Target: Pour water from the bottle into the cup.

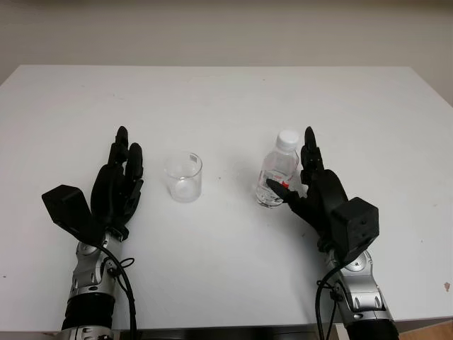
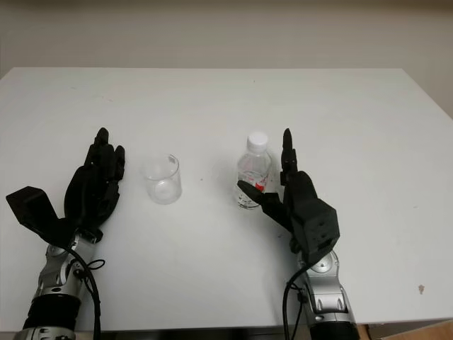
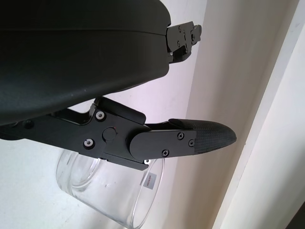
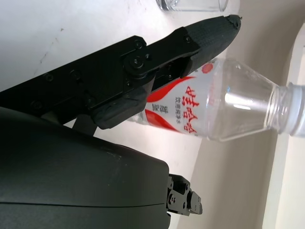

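Item: clear plastic water bottle [image 1: 277, 172], white cap on, red-printed label. Upright on the white table [image 1: 226, 99], just beside the fingers of the right hand [image 1: 311, 188]. One finger runs up along the bottle's right side; the thumb [image 2: 256, 194] reaches across its lower front. Whether either touches the plastic cannot be told. Fingers apart, not yet clamped; the hand holds nothing.

Item: glass cup [image 1: 184, 177], empty, upright. It stands just beside the fingertips of the left hand [image 1: 119, 185], between that hand and the bottle. Left hand open, holding nothing, not touching the cup as far as can be seen.

Risks, judged from this layout:
- The cap appears to be on; tipping without removing it would pour nothing.
- The bottle looks light and thin-walled; a one-sided finger push could topple or slide it before the grip closes.
- An over-hard squeeze could buckle the wall and spurt water once opened.
- The cup is unheld; a bump from the bottle neck could shift it.
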